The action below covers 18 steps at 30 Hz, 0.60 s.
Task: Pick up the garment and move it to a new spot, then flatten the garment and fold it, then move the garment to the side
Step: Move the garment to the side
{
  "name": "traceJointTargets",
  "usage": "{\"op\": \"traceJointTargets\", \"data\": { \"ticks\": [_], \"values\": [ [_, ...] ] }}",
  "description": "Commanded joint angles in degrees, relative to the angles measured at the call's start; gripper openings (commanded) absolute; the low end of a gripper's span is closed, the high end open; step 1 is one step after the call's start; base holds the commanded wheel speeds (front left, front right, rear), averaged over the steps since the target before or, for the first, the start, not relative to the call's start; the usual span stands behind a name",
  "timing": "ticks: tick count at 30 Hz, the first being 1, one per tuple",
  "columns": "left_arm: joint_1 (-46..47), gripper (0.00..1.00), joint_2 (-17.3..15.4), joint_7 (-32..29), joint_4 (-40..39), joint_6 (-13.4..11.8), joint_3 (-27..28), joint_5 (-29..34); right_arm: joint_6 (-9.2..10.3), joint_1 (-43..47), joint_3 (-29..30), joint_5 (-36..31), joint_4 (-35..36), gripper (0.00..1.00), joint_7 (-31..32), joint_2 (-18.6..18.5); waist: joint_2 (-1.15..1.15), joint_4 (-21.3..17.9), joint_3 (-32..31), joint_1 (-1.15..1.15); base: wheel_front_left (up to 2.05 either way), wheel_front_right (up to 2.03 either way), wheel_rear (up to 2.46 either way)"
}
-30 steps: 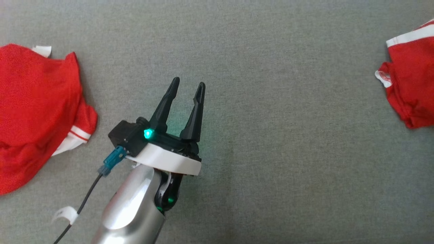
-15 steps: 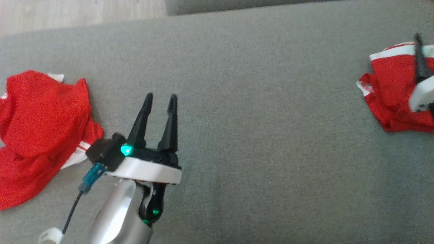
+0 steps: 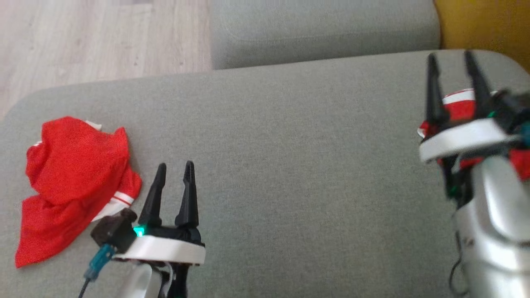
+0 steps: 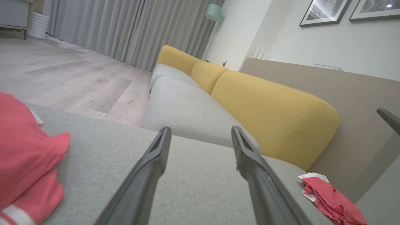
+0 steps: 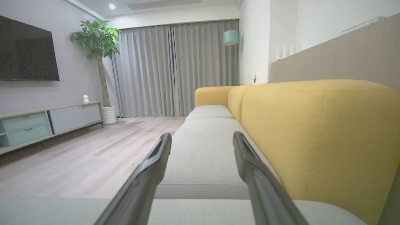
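A crumpled red garment (image 3: 74, 182) with white trim lies on the left of the grey seat (image 3: 290, 157); the left wrist view has it at the left edge (image 4: 25, 156). My left gripper (image 3: 175, 165) hovers just right of it, open and empty (image 4: 200, 131). A second red garment (image 3: 459, 108) lies at the seat's right end, largely hidden behind my right gripper (image 3: 450, 56), which stands open above it with nothing between its fingers (image 5: 201, 136). That garment appears bunched low at the right (image 4: 331, 197) in the left wrist view.
Another grey cushion (image 3: 323, 29) adjoins the seat at the far side. Yellow backrests (image 5: 312, 131) run along the right. Wooden floor (image 3: 83, 41) lies beyond the seat's far left edge. A low TV cabinet (image 5: 47, 122) and a potted plant (image 5: 97, 40) stand across the room.
The head camera has tilted up, bringing floor and the far cushion into view. My right gripper has come into view above the right garment, open. The left gripper stays open beside the left garment.
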<state>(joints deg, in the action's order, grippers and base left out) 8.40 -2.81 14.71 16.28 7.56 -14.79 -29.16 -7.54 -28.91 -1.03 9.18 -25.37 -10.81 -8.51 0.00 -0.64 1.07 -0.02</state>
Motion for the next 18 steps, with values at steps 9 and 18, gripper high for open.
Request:
{"op": "traceJointTargets", "data": {
  "ticks": [9,18],
  "values": [
    [-1.8,1.0,-0.1,0.3,-1.4,-0.1,3.5,1.1,0.05,15.2,-1.3,1.3,5.7,1.0,-3.6,5.5,0.0,1.2,-1.8,0.02,0.0,0.0,0.0],
    [-3.9,1.0,-0.1,0.3,-1.7,-0.1,4.9,1.0,0.05,22.2,-2.1,3.8,7.3,1.0,-4.2,5.6,0.0,1.7,-2.0,0.02,0.0,0.0,0.0]
  ]
}}
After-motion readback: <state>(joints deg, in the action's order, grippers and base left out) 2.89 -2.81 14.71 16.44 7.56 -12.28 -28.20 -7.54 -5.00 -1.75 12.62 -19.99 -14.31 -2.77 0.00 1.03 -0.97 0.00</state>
